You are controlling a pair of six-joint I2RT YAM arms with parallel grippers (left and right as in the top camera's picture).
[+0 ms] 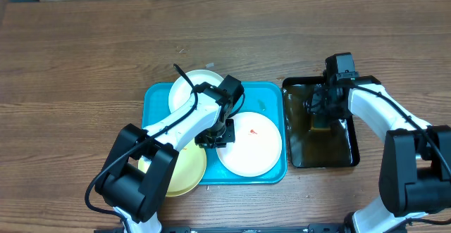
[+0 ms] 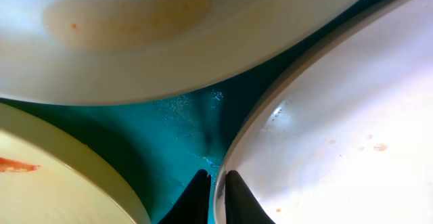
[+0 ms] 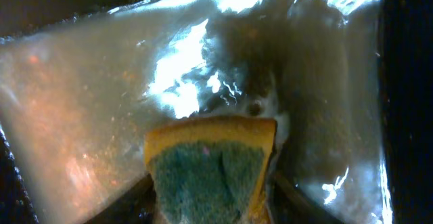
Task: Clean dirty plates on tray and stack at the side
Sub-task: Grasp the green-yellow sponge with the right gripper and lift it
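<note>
a: where was the left end effector point(image 2: 216, 191)?
b: down among the plates on the tray point(image 1: 156, 99), pinched narrow over the white plate point(image 1: 250, 148) rim. i'd guess it was steadying that plate for wiping.
a: and the right end effector point(image 1: 320, 117)?
b: open around the sponge point(image 3: 210, 173), dipped into the basin point(image 1: 352, 159) of dark water, probably to wet it first.
a: the others?
b: the yellow plate point(image 1: 184, 173) sat over the tray's near left corner and the far plate point(image 1: 189, 91) lay behind the arm. all showed smears, and none was stacked on the table point(image 1: 84, 50) yet.
</note>
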